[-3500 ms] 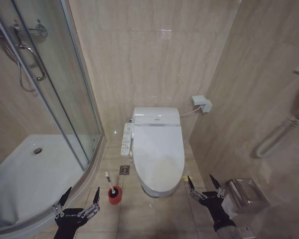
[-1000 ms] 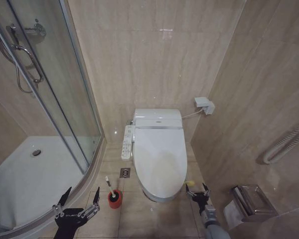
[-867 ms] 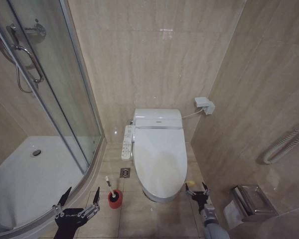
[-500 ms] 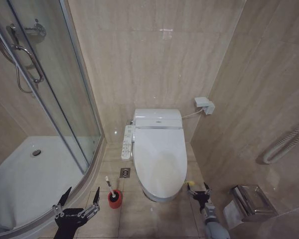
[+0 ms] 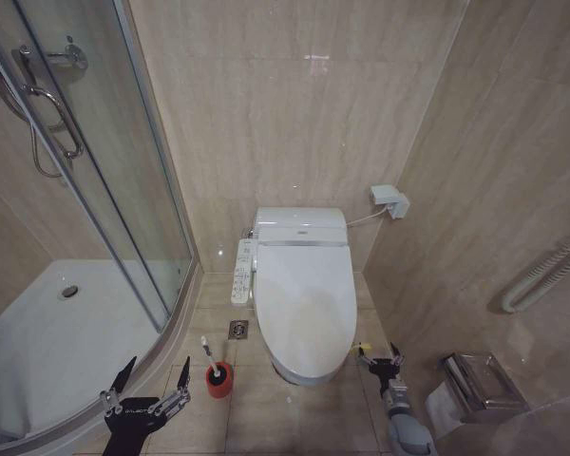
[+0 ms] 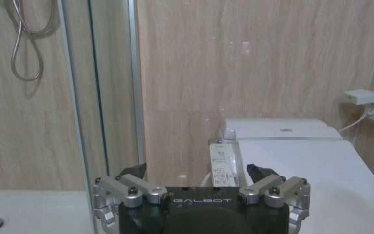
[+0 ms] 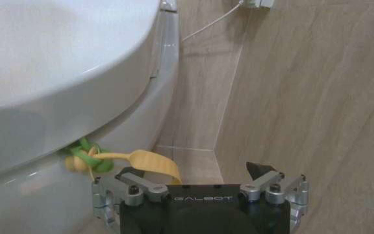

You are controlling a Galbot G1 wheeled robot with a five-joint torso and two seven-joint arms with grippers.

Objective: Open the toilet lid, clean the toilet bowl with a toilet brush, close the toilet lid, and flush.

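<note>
Presently, by label:

Right gripper (image 5: pixel 379 359): held above the tiled floor, just beside the front right corner of the toilet; its two dark fingers stand apart with the end of the yellow strap between them.

Strap loop: a yellow-green strap loop (image 7: pixel 119 161), knotted green at the lid's edge, hangs from the underside of the lid rim just ahead of the right gripper's (image 7: pixel 197 174) near finger; whether finger and strap touch cannot be told.

Toilet lid: the large glossy white plastic oval toilet lid (image 5: pixel 302 302) lies shut, flat over the seat, its front edge just to the left of the right gripper.

Toilet bowl: the white ceramic toilet bowl (image 7: pixel 25 195) curves down under the lid, close beside the right gripper.

Left gripper (image 5: pixel 150 380): held low near the curved edge of the white shower tray (image 5: pixel 47 342), fingers spread wide and empty, well apart from the toilet.

Toilet brush: the small toilet brush with a thin white stick handle (image 5: pixel 209 351) stands tilted in its small red cup holder (image 5: pixel 218 377), just to the right of the left gripper.

Wrist view of left gripper (image 6: pixel 200 178): points toward the toilet's side control panel (image 6: pixel 220 161) and the glass shower door (image 6: pixel 96 92).
</note>
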